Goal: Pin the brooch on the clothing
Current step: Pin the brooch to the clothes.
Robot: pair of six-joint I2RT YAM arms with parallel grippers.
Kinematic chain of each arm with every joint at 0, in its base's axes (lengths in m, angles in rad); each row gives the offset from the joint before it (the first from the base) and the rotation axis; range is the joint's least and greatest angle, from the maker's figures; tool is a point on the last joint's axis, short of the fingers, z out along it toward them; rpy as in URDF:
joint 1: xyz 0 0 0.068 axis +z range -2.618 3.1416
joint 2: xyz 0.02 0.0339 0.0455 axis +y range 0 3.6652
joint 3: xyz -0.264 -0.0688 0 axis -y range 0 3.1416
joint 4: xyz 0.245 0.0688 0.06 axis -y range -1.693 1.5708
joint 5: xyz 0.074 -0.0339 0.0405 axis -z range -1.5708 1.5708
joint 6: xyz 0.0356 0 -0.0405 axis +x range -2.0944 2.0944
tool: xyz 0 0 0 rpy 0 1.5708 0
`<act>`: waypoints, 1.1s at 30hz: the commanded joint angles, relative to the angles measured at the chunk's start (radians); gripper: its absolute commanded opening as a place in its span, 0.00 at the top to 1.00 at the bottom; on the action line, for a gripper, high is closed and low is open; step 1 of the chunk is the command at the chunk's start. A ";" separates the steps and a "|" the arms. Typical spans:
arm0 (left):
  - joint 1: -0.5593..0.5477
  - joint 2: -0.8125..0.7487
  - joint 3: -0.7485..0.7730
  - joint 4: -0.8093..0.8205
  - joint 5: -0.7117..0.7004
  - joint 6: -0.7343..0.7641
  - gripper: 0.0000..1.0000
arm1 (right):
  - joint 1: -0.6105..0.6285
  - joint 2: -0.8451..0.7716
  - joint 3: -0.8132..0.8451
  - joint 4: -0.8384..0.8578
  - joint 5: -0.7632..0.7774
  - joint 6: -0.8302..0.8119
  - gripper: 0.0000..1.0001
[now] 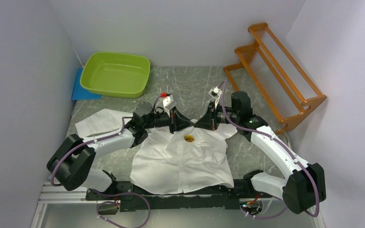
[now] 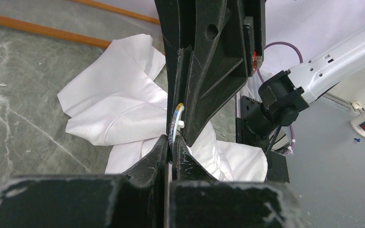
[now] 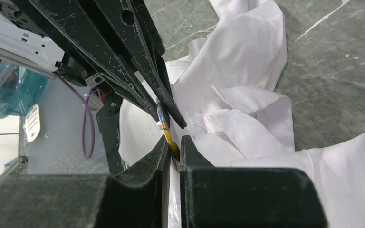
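The white shirt (image 1: pixel 180 161) lies spread on the grey table, collar end towards the back. A small round gold spot lies on its upper chest, just in front of the two gripper tips. My left gripper (image 1: pixel 182 129) and right gripper (image 1: pixel 197 129) meet just behind it, tip to tip. In the left wrist view my left gripper (image 2: pixel 171 140) is shut on the brooch's thin edge (image 2: pixel 175 124), with the shirt (image 2: pixel 119 104) below. In the right wrist view my right gripper (image 3: pixel 175 142) is shut on the brooch's yellow edge (image 3: pixel 165 124) from the other side, above the shirt (image 3: pixel 247 95).
A green tub (image 1: pixel 116 73) stands on a blue mat (image 1: pixel 83 88) at the back left. An orange wooden rack (image 1: pixel 275 71) stands at the back right. A white piece of fabric (image 1: pixel 100 122) lies left of the shirt. White walls close in both sides.
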 commanded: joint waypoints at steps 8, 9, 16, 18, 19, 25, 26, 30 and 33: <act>-0.046 -0.123 -0.072 0.027 -0.008 0.055 0.97 | -0.018 -0.069 -0.049 0.211 0.186 0.208 1.00; -0.045 -0.131 -0.083 0.031 -0.022 0.055 0.97 | -0.020 -0.080 -0.065 0.241 0.187 0.225 1.00; -0.046 -0.137 -0.164 0.154 -0.093 -0.024 0.97 | -0.025 -0.156 -0.142 0.366 0.217 0.288 1.00; -0.046 -0.133 -0.183 0.185 -0.114 -0.044 0.97 | -0.026 -0.166 -0.158 0.398 0.196 0.282 1.00; -0.045 -0.132 -0.190 0.195 -0.123 -0.053 0.97 | -0.026 -0.171 -0.162 0.412 0.180 0.276 1.00; -0.046 -0.131 -0.207 0.220 -0.160 -0.072 0.97 | -0.026 -0.203 -0.195 0.469 0.137 0.255 1.00; -0.046 -0.132 -0.207 0.216 -0.163 -0.070 0.97 | -0.026 -0.206 -0.197 0.473 0.133 0.252 1.00; -0.046 -0.149 -0.200 0.177 -0.170 -0.035 0.97 | -0.025 -0.229 -0.206 0.495 0.115 0.245 0.54; -0.046 -0.177 -0.170 0.046 -0.181 0.062 0.97 | -0.026 -0.263 -0.215 0.503 0.134 0.240 0.19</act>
